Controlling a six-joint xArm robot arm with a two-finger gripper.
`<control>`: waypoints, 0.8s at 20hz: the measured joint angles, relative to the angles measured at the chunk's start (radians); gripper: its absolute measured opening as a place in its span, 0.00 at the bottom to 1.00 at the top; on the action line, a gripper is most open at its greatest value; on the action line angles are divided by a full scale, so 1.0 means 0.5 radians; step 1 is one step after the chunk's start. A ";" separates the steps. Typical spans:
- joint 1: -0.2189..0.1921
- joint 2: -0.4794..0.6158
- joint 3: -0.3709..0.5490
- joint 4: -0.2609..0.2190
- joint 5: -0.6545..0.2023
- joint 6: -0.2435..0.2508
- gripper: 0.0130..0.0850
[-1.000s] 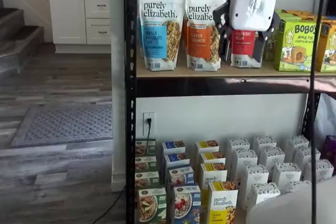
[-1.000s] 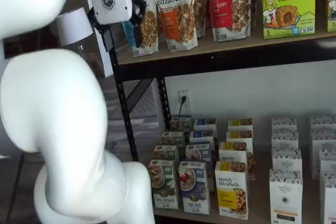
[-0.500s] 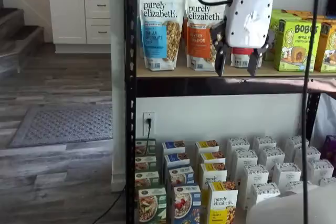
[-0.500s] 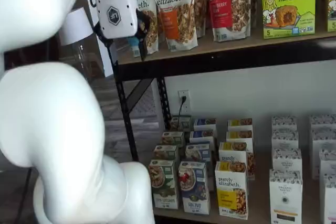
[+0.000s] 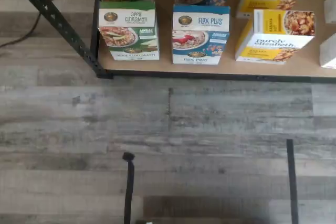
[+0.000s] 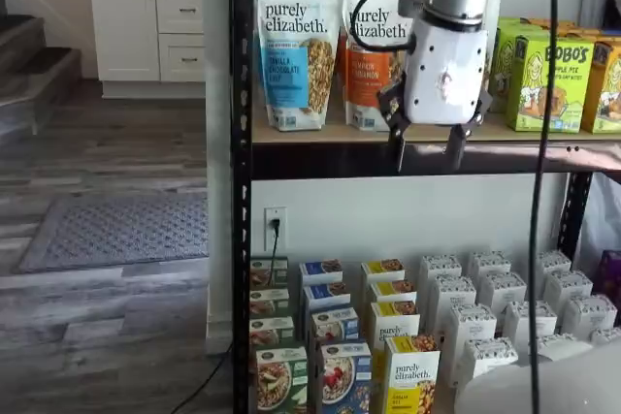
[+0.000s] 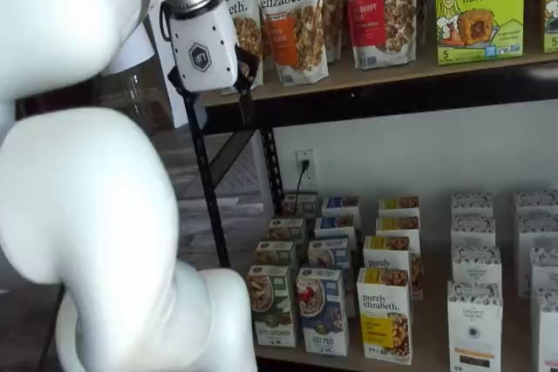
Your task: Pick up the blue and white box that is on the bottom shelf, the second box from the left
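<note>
From my station I see the gripper (image 6: 427, 154) hanging in the upper centre of a shelf view, its white body in front of the granola bags (image 6: 297, 46) on the wood-board level. Its two black fingers (image 6: 399, 150) point down across the dark shelf edge with a plain gap between them, so the jaws are open and hold nothing. In a shelf view it sits at upper left (image 7: 218, 104), well above the boxes.

The blue and white box (image 6: 345, 377) stands at the front of the bottom shelf (image 7: 436, 328), low in the frame and just right of the black post. It is between the green-trimmed box (image 6: 280, 378) and the yellow "purely elizabeth" box (image 6: 411, 372). It appears low and centre in both shelf views (image 7: 323, 311), with more boxes like it lined up behind.

In the wrist view the same box (image 5: 200, 35) reads "Flax Plus", with the green box (image 5: 128, 31) and the yellow box (image 5: 275, 36) beside it; whether their sides touch I cannot tell. Grey plank floor (image 5: 168, 145) fills most of that view.
</note>
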 joint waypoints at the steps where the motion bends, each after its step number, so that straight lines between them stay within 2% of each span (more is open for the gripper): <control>1: -0.004 -0.002 0.031 0.005 -0.033 -0.003 1.00; 16: -0.073 -0.023 0.477 0.080 -0.506 -0.088 1.00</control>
